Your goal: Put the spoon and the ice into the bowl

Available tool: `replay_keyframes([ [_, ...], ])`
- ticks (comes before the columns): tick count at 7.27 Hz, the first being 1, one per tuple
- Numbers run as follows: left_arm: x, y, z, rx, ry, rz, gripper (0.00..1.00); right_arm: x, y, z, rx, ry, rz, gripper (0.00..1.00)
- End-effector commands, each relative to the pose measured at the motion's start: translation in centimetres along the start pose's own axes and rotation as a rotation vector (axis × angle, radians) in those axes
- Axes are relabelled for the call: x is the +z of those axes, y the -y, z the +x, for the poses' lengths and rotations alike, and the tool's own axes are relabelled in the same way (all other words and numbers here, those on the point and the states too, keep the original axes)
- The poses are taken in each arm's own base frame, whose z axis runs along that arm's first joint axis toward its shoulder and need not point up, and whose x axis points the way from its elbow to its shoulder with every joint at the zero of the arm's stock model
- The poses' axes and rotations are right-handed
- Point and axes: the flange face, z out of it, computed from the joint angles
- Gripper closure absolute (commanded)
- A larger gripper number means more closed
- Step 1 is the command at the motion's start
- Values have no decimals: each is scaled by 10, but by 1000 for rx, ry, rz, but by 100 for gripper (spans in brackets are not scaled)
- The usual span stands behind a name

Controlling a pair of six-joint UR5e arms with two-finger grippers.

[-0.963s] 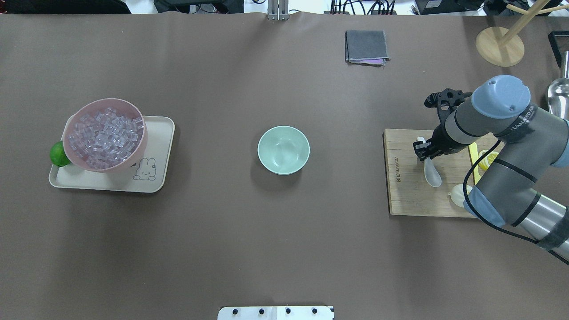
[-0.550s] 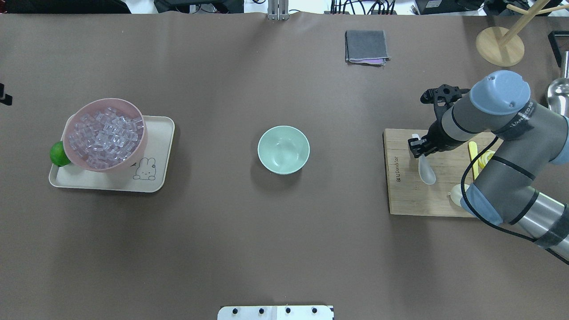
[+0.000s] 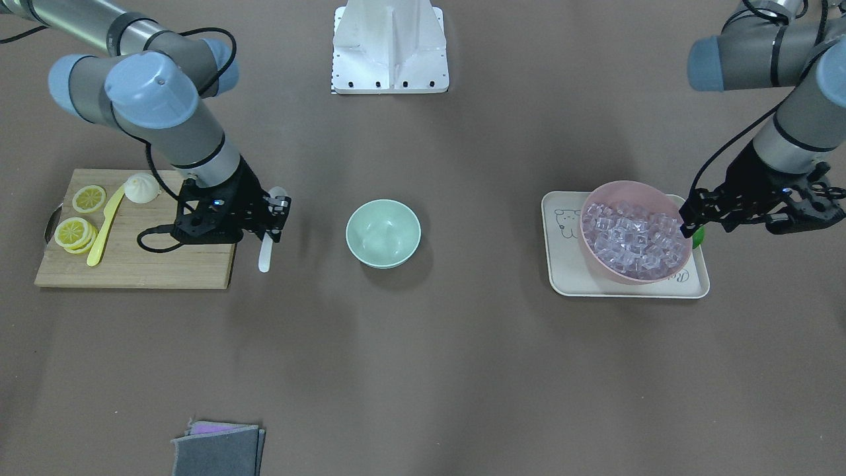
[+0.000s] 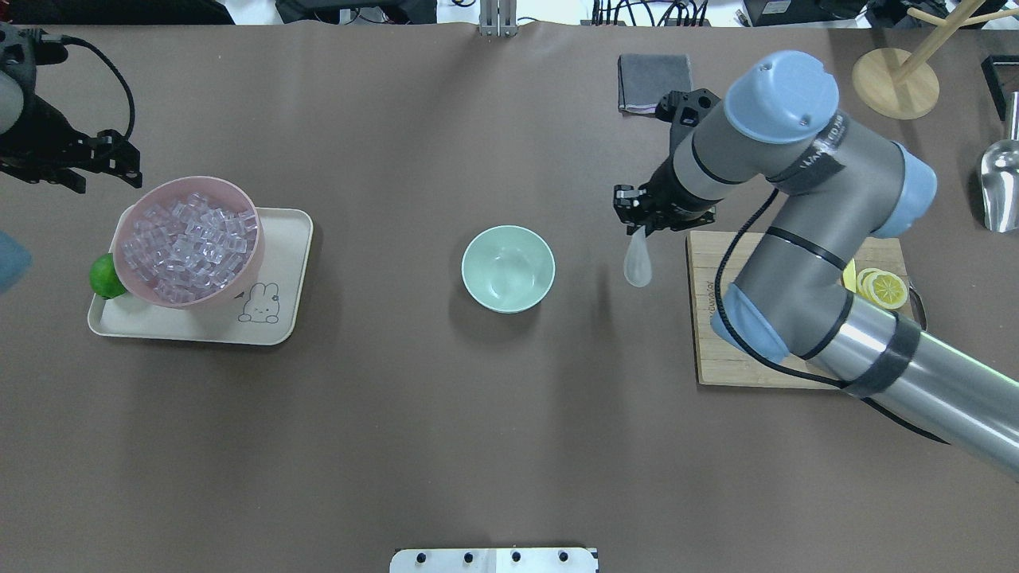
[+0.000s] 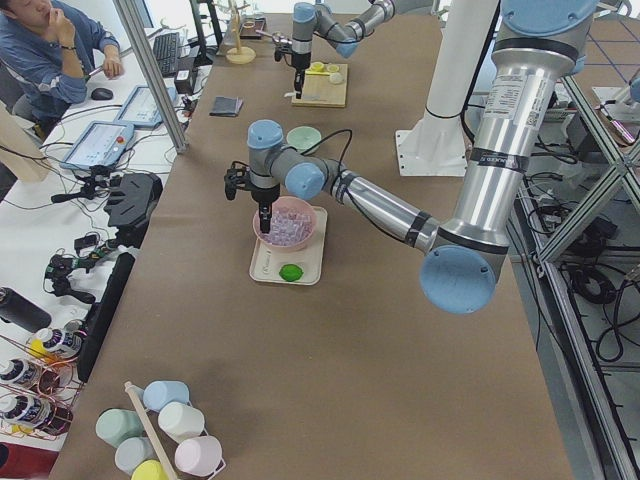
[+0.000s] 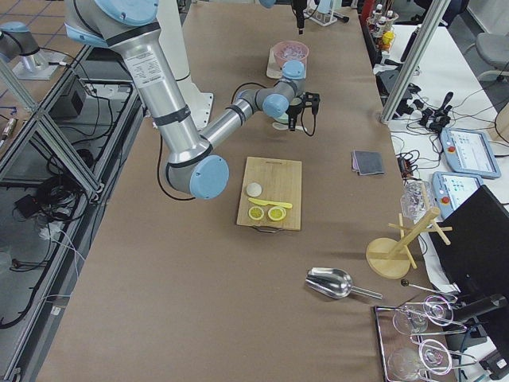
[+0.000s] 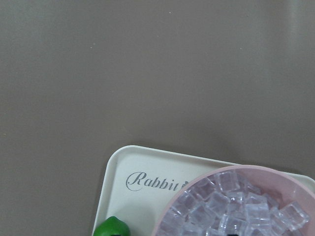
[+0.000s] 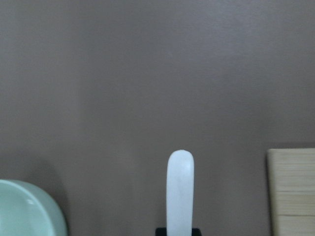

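spoon (image 4: pixel 638 263) hangs by its handle, pinched in the right gripper (image 4: pixel 634 213), between cutting board (image 4: pixel 716 334) and bowl (image 4: pixel 508 268), so next carry it over the bowl and release, while the left gripper (image 4: pixel 110 179), jaws spread, hovers at the pink bowl (image 4: pixel 256 223) of ice (image 4: pixel 187 247).

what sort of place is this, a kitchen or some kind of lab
Most likely a robotics lab bench, not a kitchen. The left arm and right arm reach over a brown-covered table, and an operator sits at a side desk near a control tablet.
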Motion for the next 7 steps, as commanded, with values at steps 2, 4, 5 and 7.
replay_keyframes([
  [2, 33, -28, 38, 85, 39, -29, 29, 26, -5, -110, 134, 5, 61, 100],
  [4, 51, -48, 56, 119, 40, -65, 29, 47, -17, -125, 136, -22, 102, 100],
  [5, 54, -51, 59, 124, 38, -73, 29, 54, -23, -130, 143, -15, 121, 100],
  [7, 57, -56, 64, 134, 37, -79, 30, 66, -25, -132, 166, 9, 137, 100],
])
